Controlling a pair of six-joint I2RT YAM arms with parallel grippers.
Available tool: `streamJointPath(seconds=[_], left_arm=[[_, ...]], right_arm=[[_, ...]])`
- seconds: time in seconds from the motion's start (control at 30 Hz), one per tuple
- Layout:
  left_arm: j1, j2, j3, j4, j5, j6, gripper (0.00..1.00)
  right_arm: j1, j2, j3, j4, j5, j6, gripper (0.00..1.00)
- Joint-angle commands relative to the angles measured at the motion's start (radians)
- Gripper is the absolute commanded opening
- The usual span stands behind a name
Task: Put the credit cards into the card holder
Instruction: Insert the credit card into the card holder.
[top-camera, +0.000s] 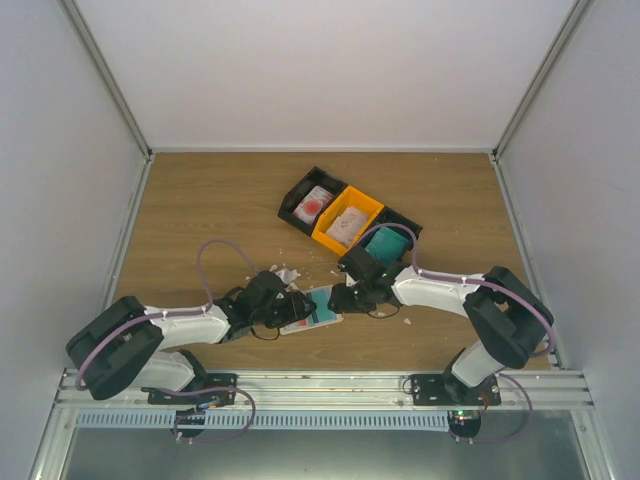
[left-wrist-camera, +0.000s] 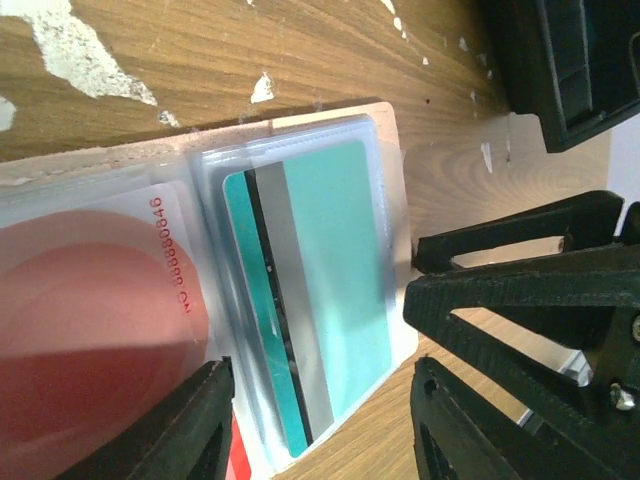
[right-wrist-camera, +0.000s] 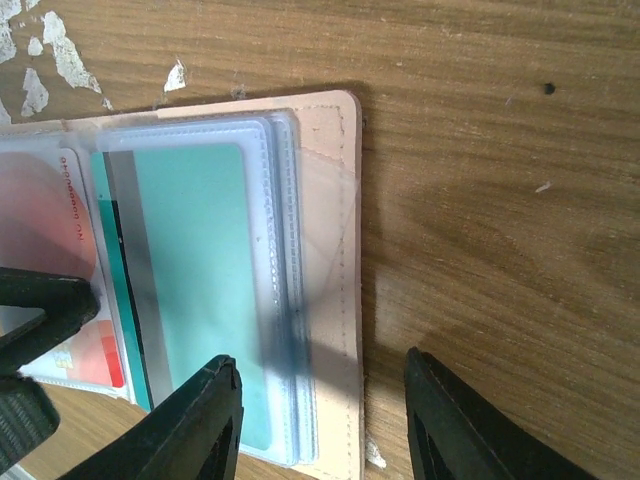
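— Where did we find the card holder (top-camera: 320, 306)?
— Lying open on the table (top-camera: 200, 220) between our two grippers, which hid most of it from above.
— And the cards?
— The teal card (left-wrist-camera: 335, 290) sat in a clear sleeve, stripe showing. The white card with the red mark (left-wrist-camera: 90, 330) lay in the next sleeve, cut off by the frame edge. We could not read its red number for certain.
— What about the left gripper (left-wrist-camera: 322, 425)?
— It was spread and pinching nothing, its fingers straddling the teal card's sleeve.
— And the right gripper (right-wrist-camera: 320, 415)?
— Also spread, one finger over the sleeves and the other over bare wood. We could not tell whether the tips touched.
— The bins (top-camera: 372, 212)?
— Their contents were too small for us to name, and our right arm covered part of the nearest one.
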Motion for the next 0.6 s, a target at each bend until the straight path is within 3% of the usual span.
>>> streamJointPath(seconds=[0.0,0.23,0.57], left_arm=[[-0.006,-0.003,0.023,-0.073,-0.034,0.049,0.47],[-0.006,0.083,0.087,-0.071,-0.006,0.096,0.21],[-0.006,0.176,0.087,-0.064,-0.001,0.095,0.08]], right_arm=[[-0.008,-0.02,-0.022,-0.032,0.01,-0.016,0.46],[-0.039,-0.039,-0.057,0.026,-0.046,-0.016,0.46],[-0.078,-0.005,-0.13,0.237,-0.249,0.011,0.45]])
